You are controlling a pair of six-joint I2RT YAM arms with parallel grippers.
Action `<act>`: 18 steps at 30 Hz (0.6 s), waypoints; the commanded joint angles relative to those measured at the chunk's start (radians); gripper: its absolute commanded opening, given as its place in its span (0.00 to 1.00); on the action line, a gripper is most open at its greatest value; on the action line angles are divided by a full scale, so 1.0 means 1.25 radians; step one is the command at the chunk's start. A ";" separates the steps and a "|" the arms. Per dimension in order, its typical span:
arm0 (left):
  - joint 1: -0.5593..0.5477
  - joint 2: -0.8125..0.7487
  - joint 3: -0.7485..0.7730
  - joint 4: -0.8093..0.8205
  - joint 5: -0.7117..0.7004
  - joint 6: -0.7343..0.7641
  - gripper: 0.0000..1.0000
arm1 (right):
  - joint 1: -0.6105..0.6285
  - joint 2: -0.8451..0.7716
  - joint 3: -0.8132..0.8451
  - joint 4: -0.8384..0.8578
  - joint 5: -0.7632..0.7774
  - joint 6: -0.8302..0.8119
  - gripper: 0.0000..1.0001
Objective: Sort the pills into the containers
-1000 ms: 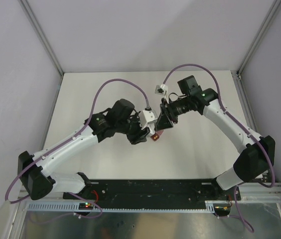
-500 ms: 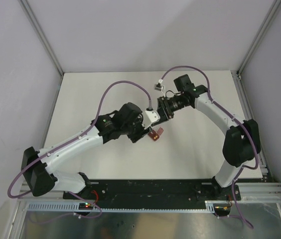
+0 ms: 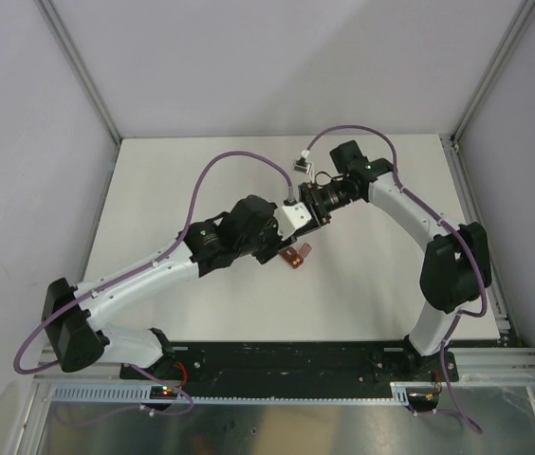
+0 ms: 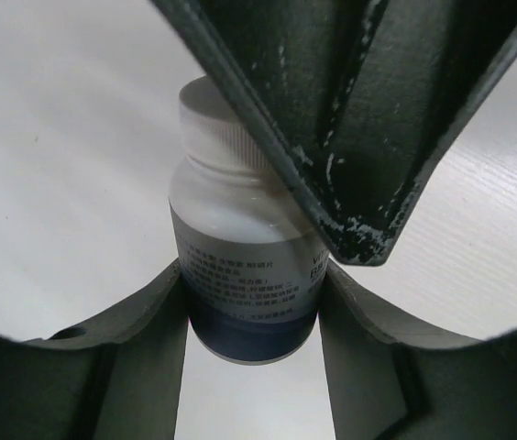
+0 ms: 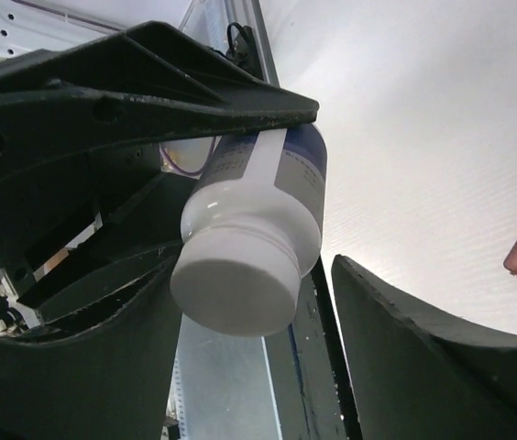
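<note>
Pill box (image 3: 296,255), dark red, near left claw (image 4: 249,298); claw gripping bottle (image 4: 231,202)

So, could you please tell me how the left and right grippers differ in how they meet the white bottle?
The left gripper grips the bottle by its labelled body; the right gripper sits around its white cap. The left gripper's jaws press both sides, while the right gripper stands open, one jaw clear of the cap. Both meet the same bottle.
</note>
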 commanded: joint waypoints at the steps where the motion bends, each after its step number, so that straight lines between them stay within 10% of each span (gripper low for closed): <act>1: -0.005 -0.027 0.009 0.070 0.005 0.020 0.00 | -0.037 -0.075 0.028 -0.049 0.004 -0.052 0.72; 9: 0.021 -0.062 0.004 0.060 0.114 0.028 0.00 | -0.072 -0.148 0.012 -0.164 0.045 -0.209 0.81; 18: 0.098 -0.085 0.041 -0.046 0.540 0.022 0.00 | -0.026 -0.325 -0.034 -0.112 0.147 -0.323 0.82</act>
